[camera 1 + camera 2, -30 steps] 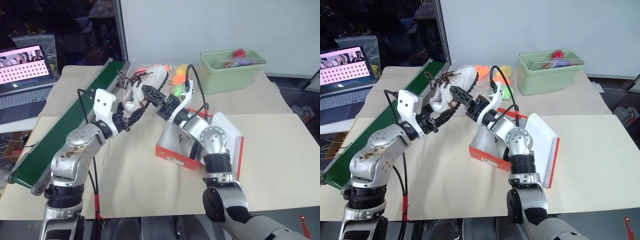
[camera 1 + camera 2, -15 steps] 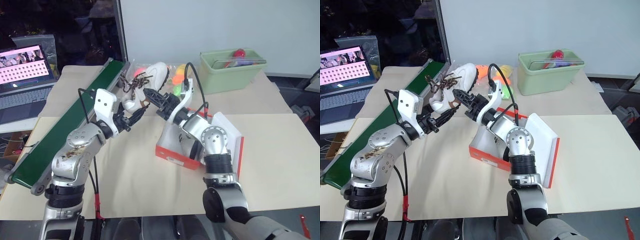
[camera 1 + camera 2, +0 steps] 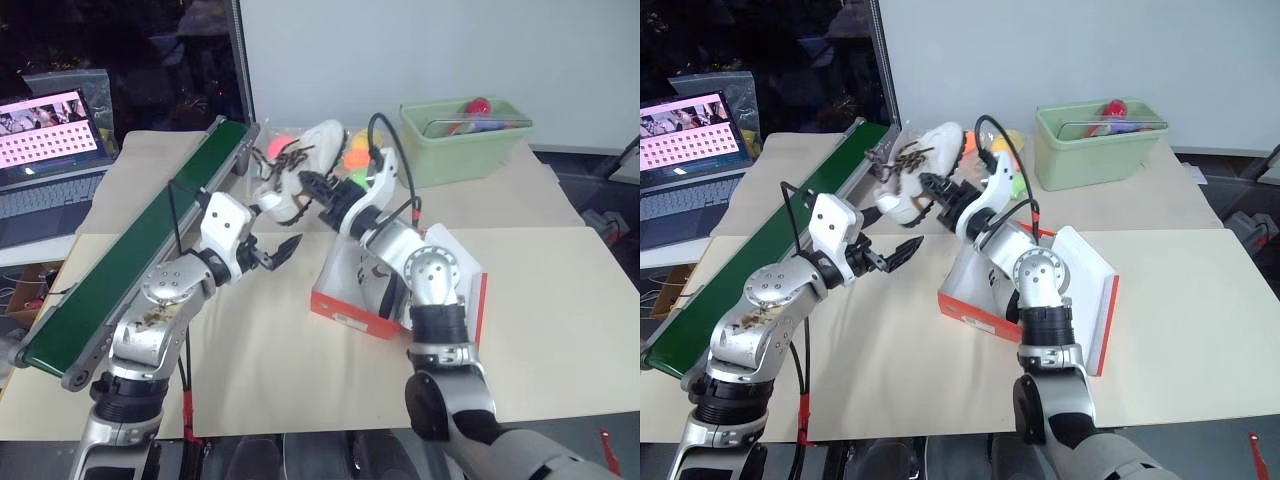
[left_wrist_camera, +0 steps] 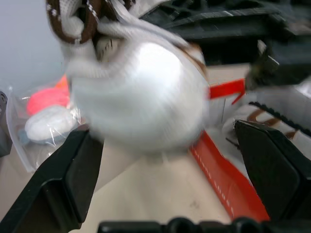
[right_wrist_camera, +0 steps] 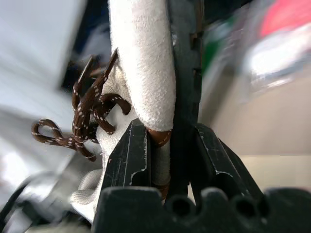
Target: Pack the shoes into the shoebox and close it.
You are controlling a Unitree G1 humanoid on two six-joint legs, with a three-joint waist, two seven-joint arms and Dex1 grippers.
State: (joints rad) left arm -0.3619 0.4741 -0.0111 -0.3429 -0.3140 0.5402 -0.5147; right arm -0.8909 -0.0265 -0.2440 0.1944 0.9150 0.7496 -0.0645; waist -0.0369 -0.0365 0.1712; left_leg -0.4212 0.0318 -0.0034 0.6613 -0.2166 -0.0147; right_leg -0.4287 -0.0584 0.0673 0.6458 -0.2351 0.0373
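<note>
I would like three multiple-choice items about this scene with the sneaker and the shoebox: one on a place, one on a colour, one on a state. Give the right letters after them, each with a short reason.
1. Where is the white sneaker?
A. flat on the table
B. in the air, in the right claw
C. in the green bin

2. What colour is the outside of the shoebox?
A. orange-red
B. blue
C. black

3. How is the left claw?
A. shut on the sneaker
B. shut on a lace
C. open, holding nothing

Answers:
1 B: the right wrist view shows the fingers clamped on the sneaker's edge, and the head views show it above the table.
2 A: its side wall is orange-red with small white markings.
3 C: its fingers stand wide apart, and the sneaker is beyond them.
</note>
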